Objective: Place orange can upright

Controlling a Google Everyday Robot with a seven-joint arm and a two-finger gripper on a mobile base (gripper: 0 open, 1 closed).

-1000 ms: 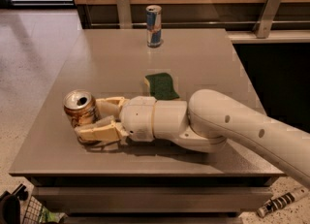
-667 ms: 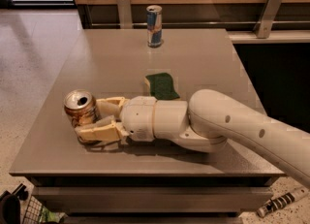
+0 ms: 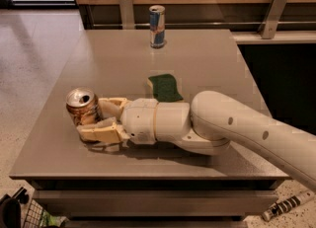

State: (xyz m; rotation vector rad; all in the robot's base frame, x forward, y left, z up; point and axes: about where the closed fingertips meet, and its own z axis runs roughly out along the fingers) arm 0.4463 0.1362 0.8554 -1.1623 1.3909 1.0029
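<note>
Orange can (image 3: 83, 105) stands on near-left part of bench (image 3: 222, 59), silver top with opening facing up, body about vertical.

End effector (image 3: 92, 118) lies low over bench, reaching in from right. Fingers (image 3: 101, 132) bracket can's lower body, far and near side, opening to let it go. Low side grip likely kept base flat on bench while can was set.

Judgement: can looks upright already, withdrawal remains.

Green sponge (image 3: 165, 88) mid-bench and slim blue-and-silver can (image 3: 157, 26) at far edge both stand well apart.
</note>
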